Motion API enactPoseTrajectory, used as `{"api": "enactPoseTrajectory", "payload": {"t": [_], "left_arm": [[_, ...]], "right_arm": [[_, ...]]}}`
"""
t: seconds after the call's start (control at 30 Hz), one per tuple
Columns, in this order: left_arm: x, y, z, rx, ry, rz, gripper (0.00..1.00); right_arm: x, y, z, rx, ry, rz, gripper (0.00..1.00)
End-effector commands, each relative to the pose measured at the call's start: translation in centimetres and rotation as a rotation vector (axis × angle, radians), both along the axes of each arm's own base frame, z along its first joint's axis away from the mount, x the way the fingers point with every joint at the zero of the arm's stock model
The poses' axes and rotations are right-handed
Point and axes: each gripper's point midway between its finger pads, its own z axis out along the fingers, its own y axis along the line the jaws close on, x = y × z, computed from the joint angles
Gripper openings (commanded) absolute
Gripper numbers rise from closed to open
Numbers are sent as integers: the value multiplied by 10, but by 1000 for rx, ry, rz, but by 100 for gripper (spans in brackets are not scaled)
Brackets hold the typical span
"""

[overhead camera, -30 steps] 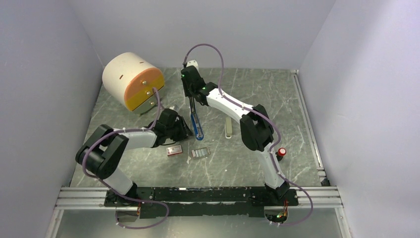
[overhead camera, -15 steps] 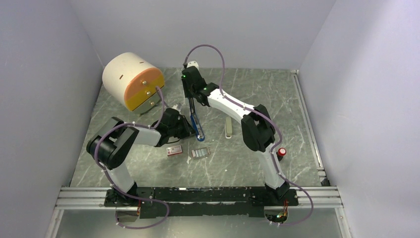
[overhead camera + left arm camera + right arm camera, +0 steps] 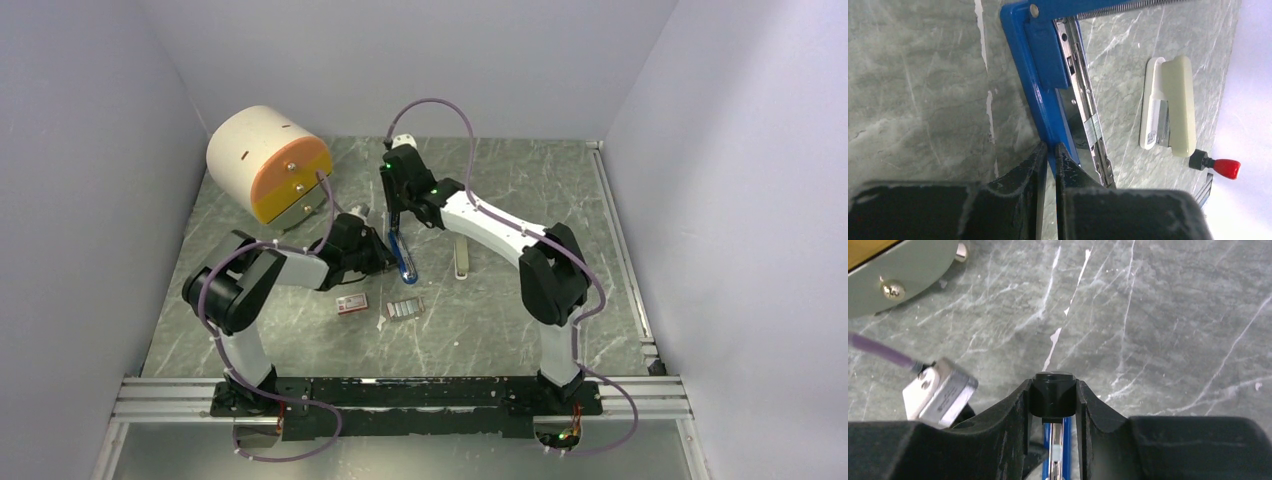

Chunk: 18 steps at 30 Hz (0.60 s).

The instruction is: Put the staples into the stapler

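Note:
The blue stapler point(image 3: 401, 256) lies open in the middle of the table. My left gripper point(image 3: 380, 258) is shut on the edge of its blue base point(image 3: 1040, 75); its metal channel point(image 3: 1088, 125) lies bare beside the fingers. My right gripper point(image 3: 394, 212) is shut on the black tip of the stapler's top cover point(image 3: 1052, 390) and holds it up above the base point(image 3: 1068, 450). The silvery staples point(image 3: 403, 309) lie on the table in front of the stapler, beside the little pink-red box point(image 3: 351, 304), and neither gripper touches them.
A beige-grey stapler point(image 3: 461, 256) lies right of the blue one and also shows in the left wrist view point(image 3: 1175, 107), with a red-capped black cylinder point(image 3: 1220, 166) near it. A cream drum with an orange face point(image 3: 265, 165) stands at the back left.
The right arm has swung its elbow to the right while keeping hold of the black-tipped top cover. The left arm has drawn in closer to the stapler base.

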Motion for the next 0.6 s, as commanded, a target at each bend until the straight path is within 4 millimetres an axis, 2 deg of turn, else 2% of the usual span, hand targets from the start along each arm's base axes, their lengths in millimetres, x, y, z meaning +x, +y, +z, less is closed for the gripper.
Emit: {"api": "enactPoseTrajectory", "payload": {"t": [0.0, 0.33, 0.57], "left_arm": [[-26, 31, -60, 178, 155, 29, 15], [-28, 41, -75, 245, 196, 46, 15], [-27, 43, -79, 267, 202, 48, 15]], "right_arm": [[-25, -4, 10, 36, 26, 12, 21], [-48, -16, 13, 81, 2, -4, 18], [-69, -17, -2, 67, 35, 9, 17]]}}
